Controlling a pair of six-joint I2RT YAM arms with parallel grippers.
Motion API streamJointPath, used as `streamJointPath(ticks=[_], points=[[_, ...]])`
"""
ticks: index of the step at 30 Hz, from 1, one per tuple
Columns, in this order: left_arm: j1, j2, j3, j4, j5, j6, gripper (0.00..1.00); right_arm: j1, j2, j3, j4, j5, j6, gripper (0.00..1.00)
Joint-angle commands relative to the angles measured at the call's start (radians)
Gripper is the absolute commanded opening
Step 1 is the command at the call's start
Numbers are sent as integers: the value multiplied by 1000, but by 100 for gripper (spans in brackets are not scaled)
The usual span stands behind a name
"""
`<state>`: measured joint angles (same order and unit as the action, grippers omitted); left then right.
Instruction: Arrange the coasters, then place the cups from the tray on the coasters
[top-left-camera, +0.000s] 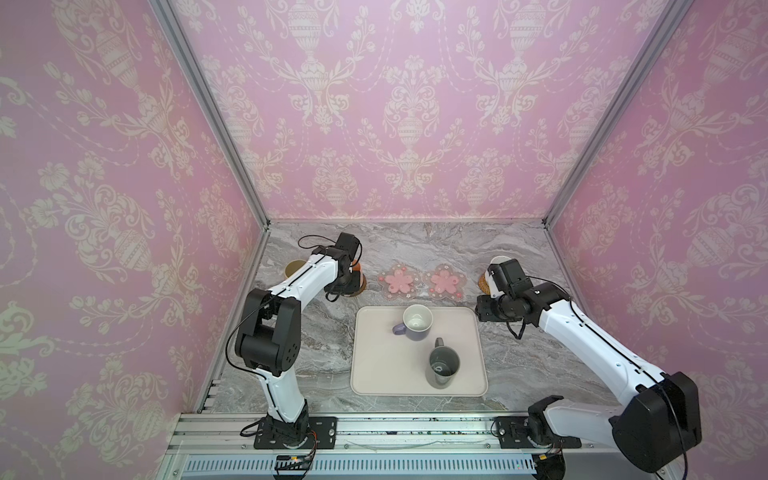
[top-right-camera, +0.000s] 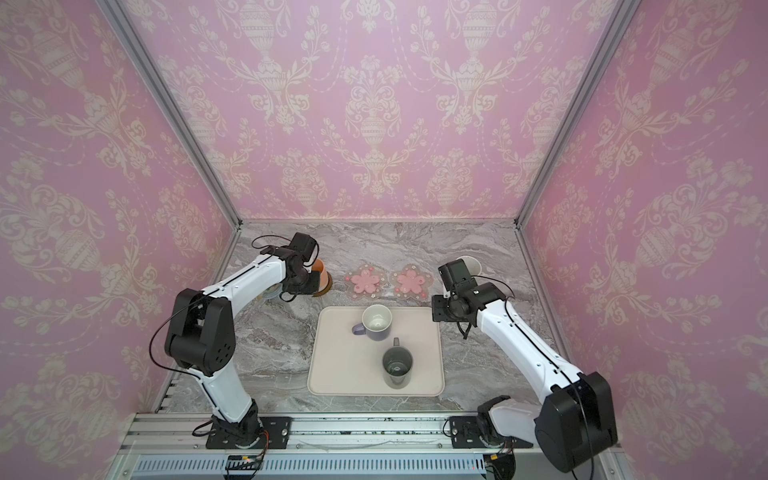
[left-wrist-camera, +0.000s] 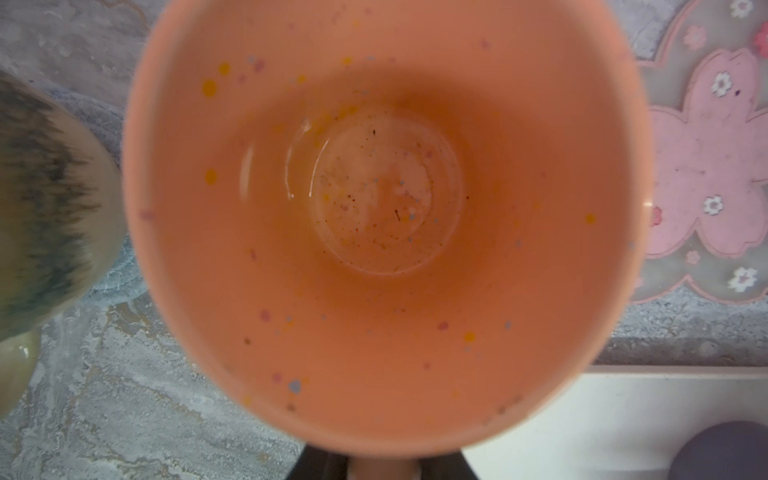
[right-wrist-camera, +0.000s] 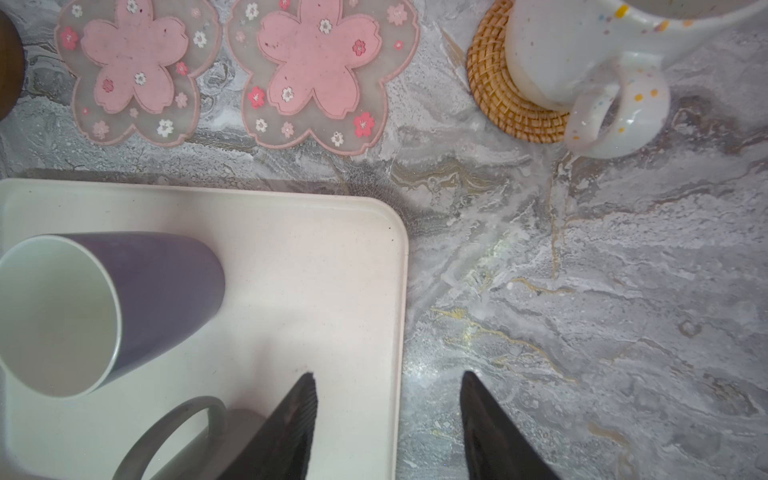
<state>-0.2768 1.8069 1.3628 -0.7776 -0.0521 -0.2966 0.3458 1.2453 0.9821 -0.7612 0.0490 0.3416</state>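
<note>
We log peach cup (left-wrist-camera: 374, 249) apparently on brown coaster (top-right-camera: 327, 289); left gripper (left-wrist-camera: 382, 467) at its handle, grip state we cannot tell; right gripper (right-wrist-camera: 387, 374) spread, empty. Risk: snagged handle could tip cup on retreat.

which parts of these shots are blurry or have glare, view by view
Left wrist: the peach mug fills the frame, its rim soft, with small glints on its floor, and the olive mug is smeared. Right wrist: the flower coasters are sharp, while the dark grey mug near the lens is blurred. Both top views: evenly lit, no glare.
</note>
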Motion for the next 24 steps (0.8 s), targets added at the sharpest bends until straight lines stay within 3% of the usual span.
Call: streamJointPath(ticks=[1,8,24], points=[[5,-11,25,-45,-29,10,27,7,-28,-17,0,-9,13,57],[6,-49,15,-51,-34,2,37,6,-44,-23,-4,-11,11,57],[5,-277,-109,-102,-41,-16,39,8,-92,-30,-13,-44,26,57]])
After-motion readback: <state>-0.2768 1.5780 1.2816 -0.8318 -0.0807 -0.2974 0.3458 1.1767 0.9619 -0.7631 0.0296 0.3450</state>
